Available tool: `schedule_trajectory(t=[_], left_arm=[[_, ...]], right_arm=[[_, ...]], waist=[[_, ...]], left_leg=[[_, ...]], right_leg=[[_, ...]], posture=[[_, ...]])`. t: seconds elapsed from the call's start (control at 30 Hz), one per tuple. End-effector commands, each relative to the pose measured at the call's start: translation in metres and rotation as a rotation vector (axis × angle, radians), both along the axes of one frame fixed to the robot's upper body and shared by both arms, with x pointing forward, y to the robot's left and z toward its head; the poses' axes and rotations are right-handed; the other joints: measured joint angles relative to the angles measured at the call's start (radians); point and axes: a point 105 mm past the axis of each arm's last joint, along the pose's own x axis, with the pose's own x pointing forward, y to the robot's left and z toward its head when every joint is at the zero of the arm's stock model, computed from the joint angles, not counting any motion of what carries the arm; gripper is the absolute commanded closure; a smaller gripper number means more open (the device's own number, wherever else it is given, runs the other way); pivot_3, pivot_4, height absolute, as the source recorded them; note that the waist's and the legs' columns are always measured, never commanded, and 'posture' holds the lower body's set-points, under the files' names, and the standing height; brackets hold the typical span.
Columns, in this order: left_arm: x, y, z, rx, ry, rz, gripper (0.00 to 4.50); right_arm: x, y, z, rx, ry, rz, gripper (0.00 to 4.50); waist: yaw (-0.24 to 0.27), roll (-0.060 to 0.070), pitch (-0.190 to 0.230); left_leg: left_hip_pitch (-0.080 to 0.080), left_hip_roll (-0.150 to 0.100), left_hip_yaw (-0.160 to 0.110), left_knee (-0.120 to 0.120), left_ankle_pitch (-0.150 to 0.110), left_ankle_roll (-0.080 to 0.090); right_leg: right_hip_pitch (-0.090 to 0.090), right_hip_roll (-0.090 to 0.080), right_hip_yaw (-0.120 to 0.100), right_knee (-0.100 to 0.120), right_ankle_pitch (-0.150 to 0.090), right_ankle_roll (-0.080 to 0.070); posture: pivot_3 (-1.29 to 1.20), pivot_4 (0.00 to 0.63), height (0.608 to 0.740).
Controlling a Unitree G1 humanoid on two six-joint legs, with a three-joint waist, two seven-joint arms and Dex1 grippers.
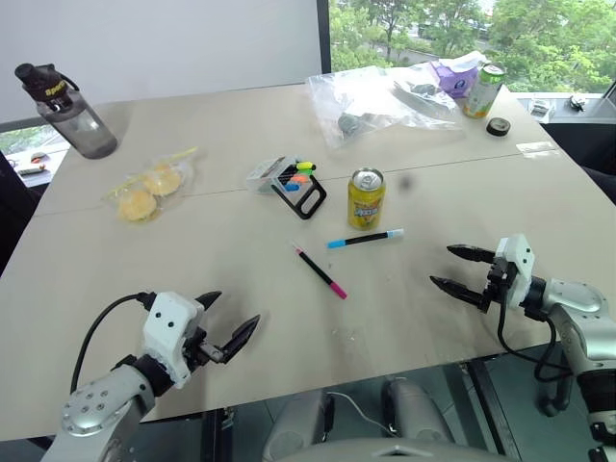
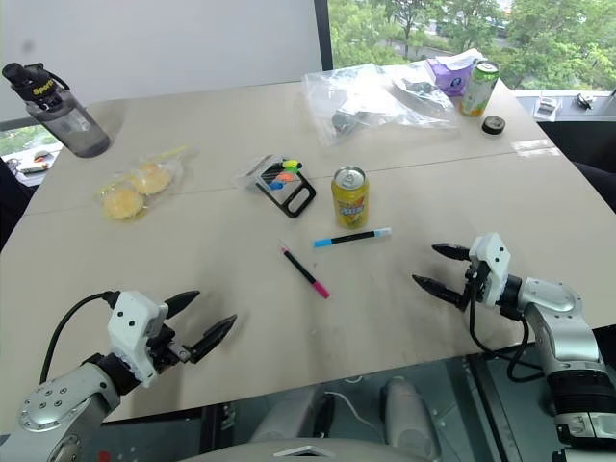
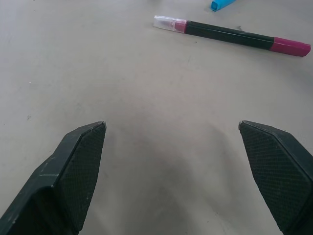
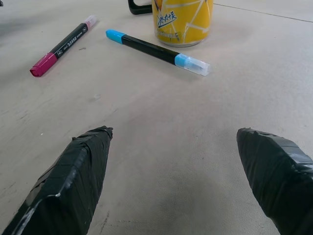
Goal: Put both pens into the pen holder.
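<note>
Two black pens lie on the beige table. The one with light-blue ends rests just in front of a yellow can, and the one with a magenta-pink end lies a little nearer and to its left. Behind them sits the pen holder, a black frame with a grey-clear case showing coloured marker tips. My left gripper hovers open near the front left edge, well short of the pink pen. My right gripper is open at the front right, pointing toward the blue pen.
A yellow can stands right behind the blue pen. A clear plastic bag, a green can and a tape roll sit at the back right. A dark water bottle and bagged buns are on the left.
</note>
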Motion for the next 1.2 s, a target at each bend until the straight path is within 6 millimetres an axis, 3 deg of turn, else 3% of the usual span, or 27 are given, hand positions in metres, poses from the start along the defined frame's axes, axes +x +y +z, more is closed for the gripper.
schedule_trajectory(t=[0.03, 0.57, 0.73, 0.9, 1.1, 1.2], left_arm=[[0.001, -0.002, 0.006, 0.007, -0.037, -0.017, 0.00], [-0.001, -0.001, 0.003, -0.021, 0.000, -0.013, 0.00], [-0.002, -0.001, 0.004, -0.037, 0.013, -0.018, 0.00], [0.000, -0.002, 0.010, -0.047, -0.017, -0.038, 0.00], [0.001, -0.003, 0.022, -0.045, -0.092, -0.059, 0.00], [-0.010, -0.011, 0.033, -0.187, -0.043, -0.167, 0.00]], right_arm=[[0.003, -0.002, 0.015, 0.000, -0.056, 0.005, 0.15], [0.005, 0.005, 0.020, 0.032, -0.048, 0.023, 0.15], [0.004, 0.005, 0.021, 0.046, -0.016, 0.026, 0.06], [0.008, 0.007, 0.025, 0.046, -0.030, 0.014, 0.06], [0.014, 0.024, 0.031, 0.052, -0.072, 0.029, 0.06], [0.021, 0.042, 0.038, 0.062, -0.115, 0.034, 0.06]], waist=[[0.000, 0.000, 0.000], [0.000, 0.000, 0.002], [0.000, 0.000, 0.001], [0.000, 0.000, 0.001], [0.000, 0.000, 0.001], [-0.003, 0.000, 0.001]], left_leg=[[0.000, 0.000, 0.000, 0.000, 0.000, 0.000], [-0.002, 0.000, -0.001, 0.000, 0.000, 0.000], [-0.014, 0.000, -0.001, 0.001, 0.002, -0.004], [-0.015, 0.000, 0.000, 0.001, 0.003, -0.004], [-0.015, 0.000, -0.001, 0.000, 0.003, -0.004], [-0.015, 0.000, 0.000, 0.000, 0.003, -0.004]], right_leg=[[0.000, 0.000, 0.000, 0.000, 0.000, 0.000], [-0.002, 0.000, -0.001, 0.000, 0.000, 0.000], [-0.014, 0.000, 0.000, 0.001, 0.001, 0.000], [-0.015, 0.000, 0.000, 0.000, 0.001, 0.000], [-0.015, 0.000, 0.000, 0.000, 0.001, 0.000], [-0.015, 0.000, 0.000, 0.000, 0.001, 0.000]], posture=[[0.00, 0.150, 0.740], [0.00, 0.150, 0.740], [0.00, 0.150, 0.740], [0.00, 0.150, 0.740], [0.00, 0.150, 0.740], [0.00, 0.150, 0.740]])
